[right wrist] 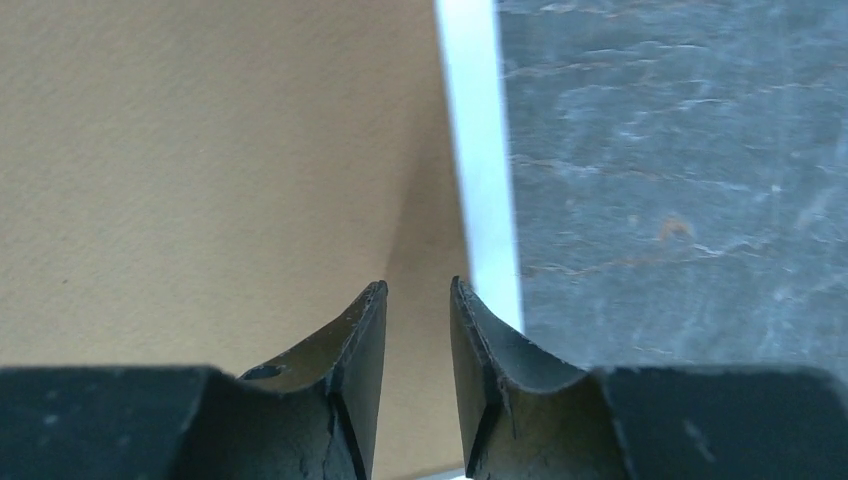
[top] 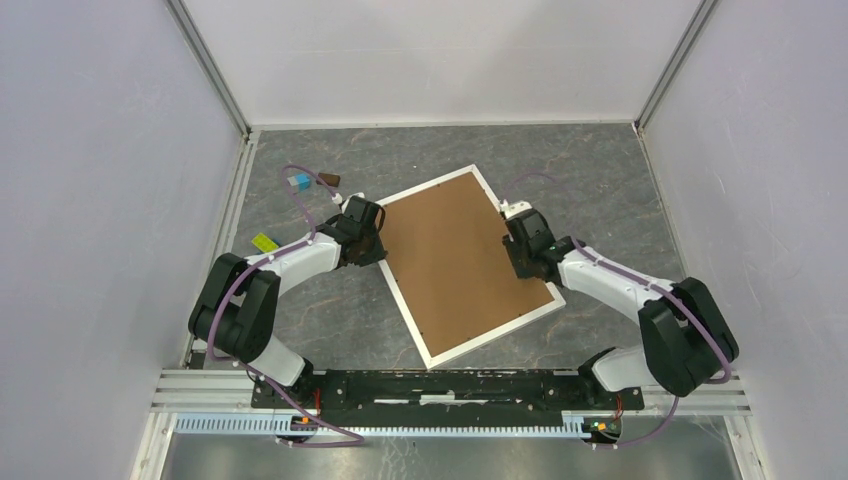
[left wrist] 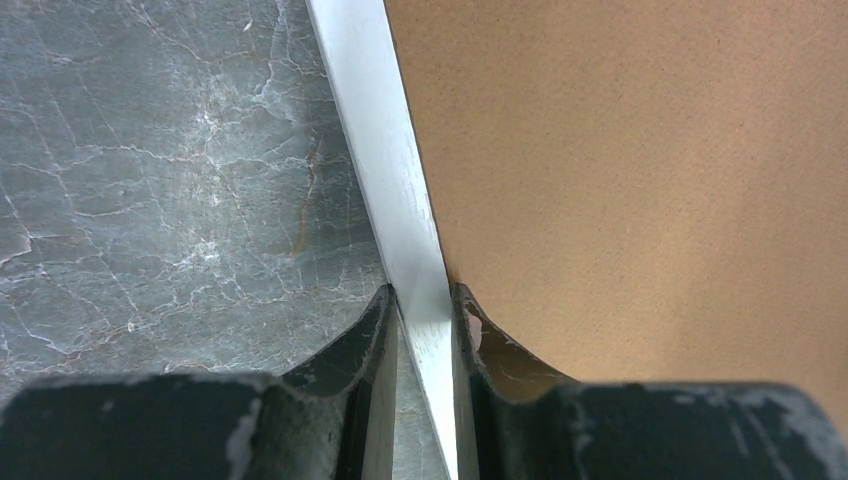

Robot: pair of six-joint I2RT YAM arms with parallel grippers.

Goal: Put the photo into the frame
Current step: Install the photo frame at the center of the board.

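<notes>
The frame (top: 497, 333) lies flat and turned at an angle on the grey marble table, its thin white rim (left wrist: 385, 150) around a plain brown backing board (top: 450, 255). My left gripper (top: 372, 232) is at the frame's left edge, and the left wrist view shows it (left wrist: 423, 292) shut astride that rim, one finger on the table side and one on the board side. My right gripper (top: 515, 250) hovers over the board just inside the right rim (right wrist: 478, 150). It (right wrist: 418, 285) is open, with only brown board (right wrist: 200, 150) showing in the gap. The photo is hidden.
At the back left of the table lie a small blue-and-white piece (top: 299, 181), a brown piece (top: 329, 181) and a yellow-green piece (top: 264, 242). White enclosure walls stand on three sides. A metal rail (top: 450, 385) with the arm bases runs along the near edge.
</notes>
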